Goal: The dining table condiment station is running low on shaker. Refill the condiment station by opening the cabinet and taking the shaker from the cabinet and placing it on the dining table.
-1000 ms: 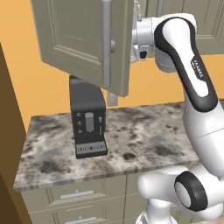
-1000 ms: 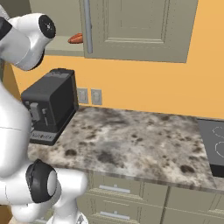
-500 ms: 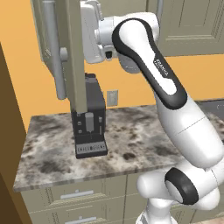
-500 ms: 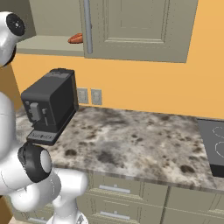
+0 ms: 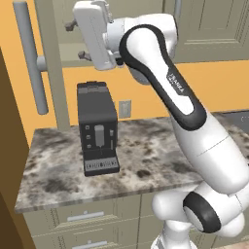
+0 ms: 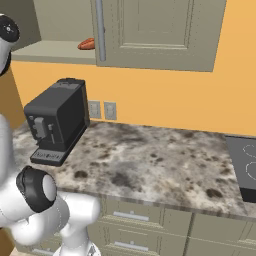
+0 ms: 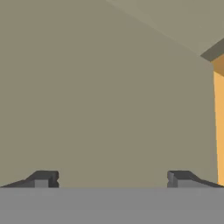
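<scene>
The cabinet (image 6: 160, 30) hangs above the counter. Its left door (image 5: 52, 73) stands swung wide open, with its long grey bar handle (image 5: 30, 63) at the far left. My gripper (image 5: 77, 40) is raised high beside that open door, apart from the handle, and points left. In the hand view my gripper (image 7: 111, 178) is open with nothing between its fingertips (image 7: 43, 178), facing a plain beige-grey panel. The opened compartment's shelf (image 6: 50, 50) carries a reddish-brown lump (image 6: 86, 44). The shaker is hidden, and the dining table is out of view.
A black coffee machine (image 5: 97, 127) stands on the mottled stone counter (image 5: 146, 155), below my hand. Drawers (image 6: 145, 220) run under the counter. A dark cooktop (image 6: 245, 165) sits at the counter's right end. A wall outlet (image 6: 102, 110) is behind the machine.
The cabinet door has swung further open to the left. My arm and hand have swept left with it, from the right of the door to the open compartment. The jaws stayed open.
</scene>
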### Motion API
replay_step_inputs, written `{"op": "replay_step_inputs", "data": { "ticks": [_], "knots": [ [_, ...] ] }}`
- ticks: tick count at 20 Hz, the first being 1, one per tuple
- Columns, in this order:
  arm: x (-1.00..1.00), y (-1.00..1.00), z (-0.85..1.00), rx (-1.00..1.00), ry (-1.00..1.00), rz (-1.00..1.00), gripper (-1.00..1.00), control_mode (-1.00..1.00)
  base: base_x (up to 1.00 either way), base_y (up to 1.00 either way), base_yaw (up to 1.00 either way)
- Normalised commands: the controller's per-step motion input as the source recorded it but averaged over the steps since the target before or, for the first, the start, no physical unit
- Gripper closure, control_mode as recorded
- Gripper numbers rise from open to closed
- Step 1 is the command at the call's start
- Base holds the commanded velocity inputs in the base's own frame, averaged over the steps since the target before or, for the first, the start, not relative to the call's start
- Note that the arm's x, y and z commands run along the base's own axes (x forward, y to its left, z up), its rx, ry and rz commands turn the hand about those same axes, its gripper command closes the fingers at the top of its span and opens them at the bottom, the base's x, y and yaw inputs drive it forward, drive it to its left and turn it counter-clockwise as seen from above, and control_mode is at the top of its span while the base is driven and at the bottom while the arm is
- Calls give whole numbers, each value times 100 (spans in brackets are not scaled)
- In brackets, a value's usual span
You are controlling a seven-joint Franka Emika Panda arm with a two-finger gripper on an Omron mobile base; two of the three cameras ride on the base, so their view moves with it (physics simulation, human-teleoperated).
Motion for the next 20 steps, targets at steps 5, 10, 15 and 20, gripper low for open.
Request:
{"op": "replay_step_inputs", "data": {
  "ticks": [5, 10, 15, 20],
  "knots": [
    [-46, -100, 0, 0, -16, -8, -100, -100, 0, 0, 0],
    [-50, -100, 0, -6, -18, -6, -100, -100, 0, 0, 0],
    [-40, -100, 0, -12, -15, -9, -100, -100, 0, 0, 0],
    [-24, -100, 4, -22, -9, -15, -100, -100, 0, 0, 0]
  ]
}}
